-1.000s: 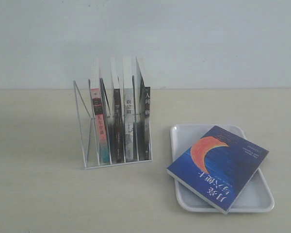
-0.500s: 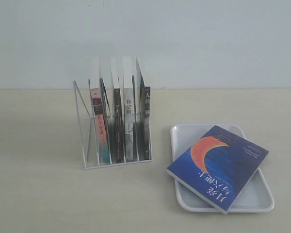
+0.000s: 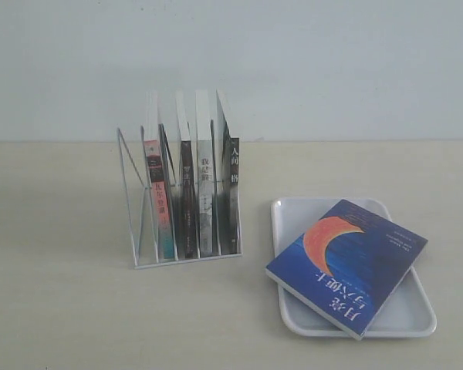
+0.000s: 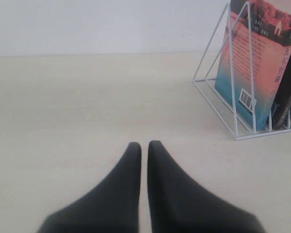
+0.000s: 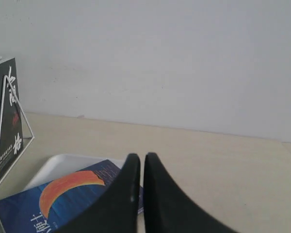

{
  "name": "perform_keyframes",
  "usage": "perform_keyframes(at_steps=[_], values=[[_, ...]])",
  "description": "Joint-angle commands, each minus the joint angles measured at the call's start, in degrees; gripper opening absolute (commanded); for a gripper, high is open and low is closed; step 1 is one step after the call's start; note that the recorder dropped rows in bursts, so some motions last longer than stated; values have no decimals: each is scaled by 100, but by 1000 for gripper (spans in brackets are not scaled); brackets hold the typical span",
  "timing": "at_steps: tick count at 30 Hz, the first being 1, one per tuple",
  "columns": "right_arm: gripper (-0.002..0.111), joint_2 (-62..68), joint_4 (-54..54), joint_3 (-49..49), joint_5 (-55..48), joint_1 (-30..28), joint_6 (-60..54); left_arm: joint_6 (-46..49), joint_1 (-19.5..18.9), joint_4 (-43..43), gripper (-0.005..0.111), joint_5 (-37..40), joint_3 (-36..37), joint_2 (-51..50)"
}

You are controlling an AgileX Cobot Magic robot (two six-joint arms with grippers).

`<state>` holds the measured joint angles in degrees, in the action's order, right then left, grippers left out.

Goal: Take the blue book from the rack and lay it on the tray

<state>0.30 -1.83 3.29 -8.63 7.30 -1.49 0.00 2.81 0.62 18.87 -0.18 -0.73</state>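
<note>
Exterior view shows you the blue book (image 3: 347, 266) lying cover up and askew on the tray (image 3: 405, 317), with corners overhanging the rim. The rack (image 3: 187, 260) stands just left of the tray, holding other upright books (image 3: 206, 193). Your left gripper (image 4: 144, 145) and right gripper (image 5: 141, 158) each have their fingers pressed together, holding nothing.

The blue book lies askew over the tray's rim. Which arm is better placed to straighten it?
Right, probably. The right gripper, shut, is near the blue book and the tray; the left gripper, also shut, is by the rack, away from the tray.
</note>
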Motion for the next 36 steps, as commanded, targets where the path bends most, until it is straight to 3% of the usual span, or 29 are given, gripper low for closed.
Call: perform_keyframes(at_steps=[1,8,14,36], values=[[3,-30,133,-76,-15,-38,-25,36,-19,-5,4,-81,18,25],[3,-30,133,-329,-23,-38,287,36,-19,-5,4,-81,18,25],[3,-30,133,-329,-1046,-38,287,36,-19,-5,4,-81,18,25],[3,-30,133,-329,-1072,-38,311,36,-19,-5,4,-81,18,25]])
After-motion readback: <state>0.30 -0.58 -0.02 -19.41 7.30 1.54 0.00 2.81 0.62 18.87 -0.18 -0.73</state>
